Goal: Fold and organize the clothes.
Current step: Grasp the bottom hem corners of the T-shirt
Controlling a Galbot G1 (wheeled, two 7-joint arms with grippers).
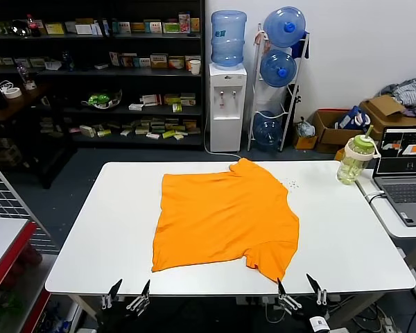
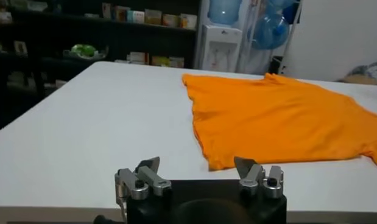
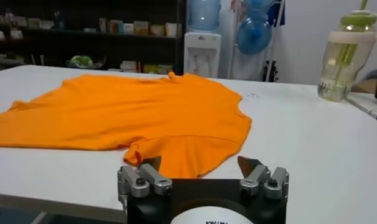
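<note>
our left claw (image 1: 127,292) and right claw (image 1: 298,286) gape wide, empty, at the counter (image 1: 90,236) edge; pinching the t-shirt (image 1: 222,215) unevenly could skew our fold.

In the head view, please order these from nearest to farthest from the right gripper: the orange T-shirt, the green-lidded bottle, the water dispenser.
From the right gripper:
1. Orange T-shirt, just ahead, toward the table's middle.
2. Green-lidded bottle, far right table edge.
3. Water dispenser, on the floor beyond the table.

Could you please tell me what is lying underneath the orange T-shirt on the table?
The orange T-shirt lies spread flat on the white table, with bare tabletop showing all around it. Nothing visibly bulges beneath it, but whatever the cloth covers, including any print on its underside, cannot be seen.
</note>
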